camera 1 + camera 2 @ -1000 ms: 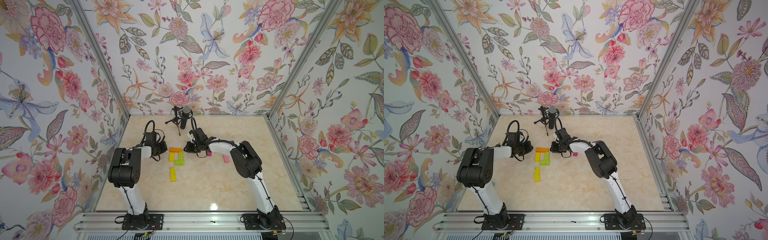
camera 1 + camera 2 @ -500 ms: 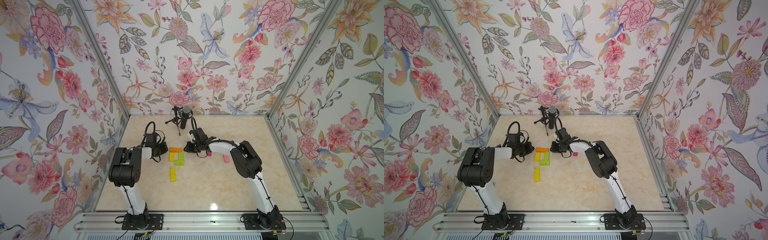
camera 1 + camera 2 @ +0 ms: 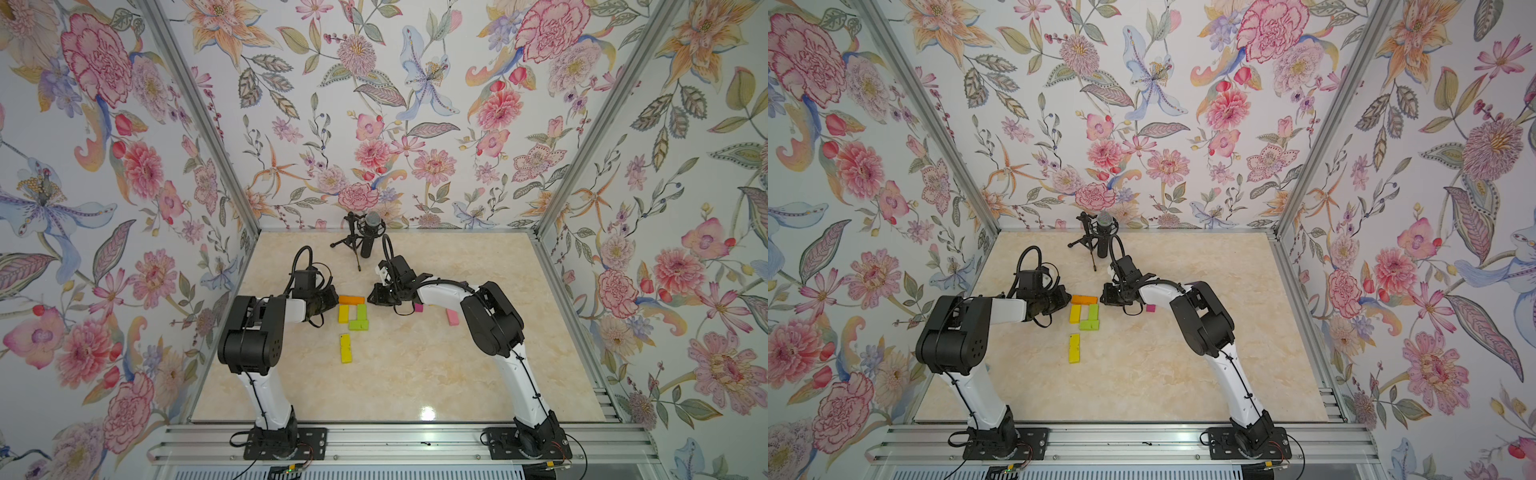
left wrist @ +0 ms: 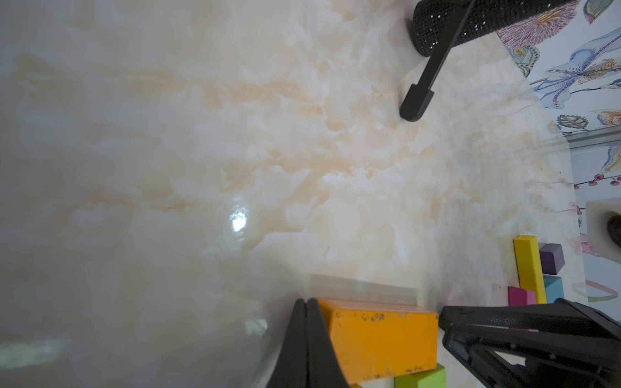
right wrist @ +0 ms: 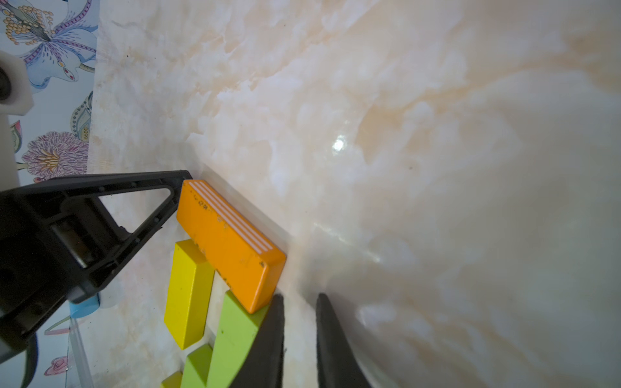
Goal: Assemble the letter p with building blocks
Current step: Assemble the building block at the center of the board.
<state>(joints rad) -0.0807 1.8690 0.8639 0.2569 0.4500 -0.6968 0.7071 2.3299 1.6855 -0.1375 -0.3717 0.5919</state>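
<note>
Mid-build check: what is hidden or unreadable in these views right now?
- Left gripper and right gripper fingertips: both top views, hidden under their own wrists.
- Purple block, teal block: both top views, covered by the right arm.
- Lime blocks: right wrist view, cut off by the bottom edge and the right gripper.

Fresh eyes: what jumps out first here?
The loud floral wallpaper on every wall. Then both arms meet mid-table: the left gripper, shut, and the right gripper, slightly open, flank the orange block laid across the far ends of a yellow block and a green block. A black microphone stands near the back wall.
</note>
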